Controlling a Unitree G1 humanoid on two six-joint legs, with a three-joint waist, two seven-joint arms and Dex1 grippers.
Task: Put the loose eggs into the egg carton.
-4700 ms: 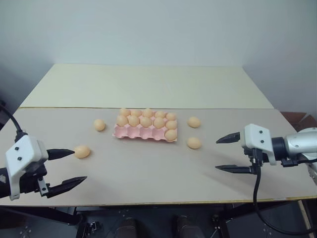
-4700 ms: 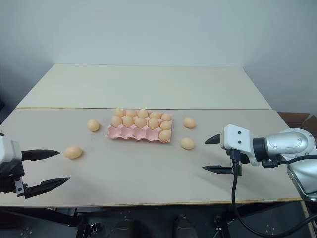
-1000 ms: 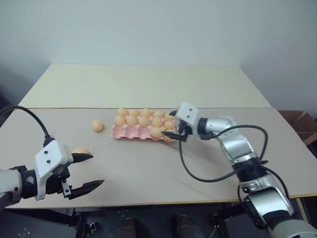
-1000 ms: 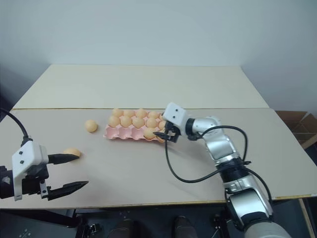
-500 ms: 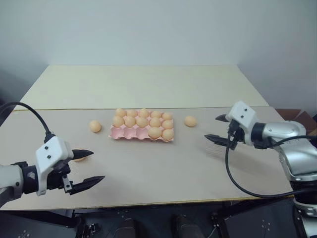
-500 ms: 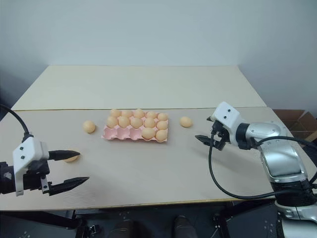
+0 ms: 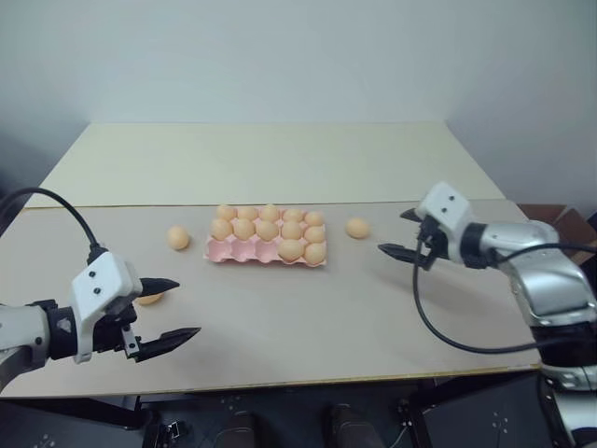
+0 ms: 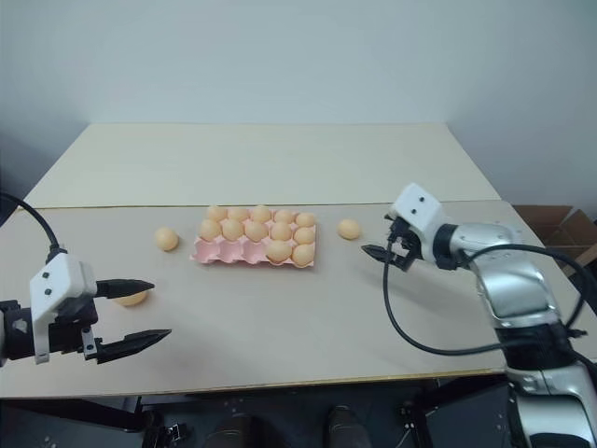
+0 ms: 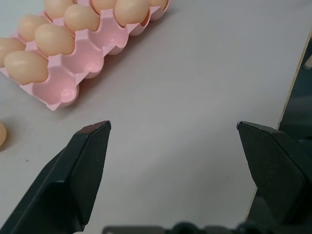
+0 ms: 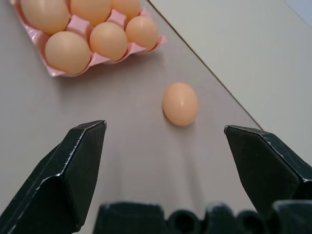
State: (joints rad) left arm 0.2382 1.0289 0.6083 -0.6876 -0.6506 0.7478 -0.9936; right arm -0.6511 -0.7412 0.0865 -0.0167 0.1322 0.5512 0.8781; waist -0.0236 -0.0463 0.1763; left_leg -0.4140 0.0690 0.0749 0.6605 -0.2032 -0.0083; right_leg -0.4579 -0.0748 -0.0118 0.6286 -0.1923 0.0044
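The pink egg carton (image 7: pixel 267 245) lies flat near the middle of the table (image 7: pixel 308 317), its long side running left to right. Its far and middle rows are filled with eggs. In the near row two eggs sit at the right end, and the three cups to their left are bare.

Three loose eggs lie on the table. One egg (image 7: pixel 357 228) rests just right of the carton, apart from it. A second egg (image 7: pixel 179 237) lies just left of the carton, also apart. A third egg (image 7: pixel 149 298) lies further left and nearer, partly hidden behind the upper finger of the left gripper (image 7: pixel 173 309).

The left gripper hovers over the near left part of the table, jaws spread wide and holding nothing, pointing right.

The right gripper (image 7: pixel 399 233) hangs to the right of the right-hand egg, pointing left at it. Its jaws stand wide apart and empty, the egg lying ahead between the two fingers in the wrist view (image 10: pixel 180 104), untouched.
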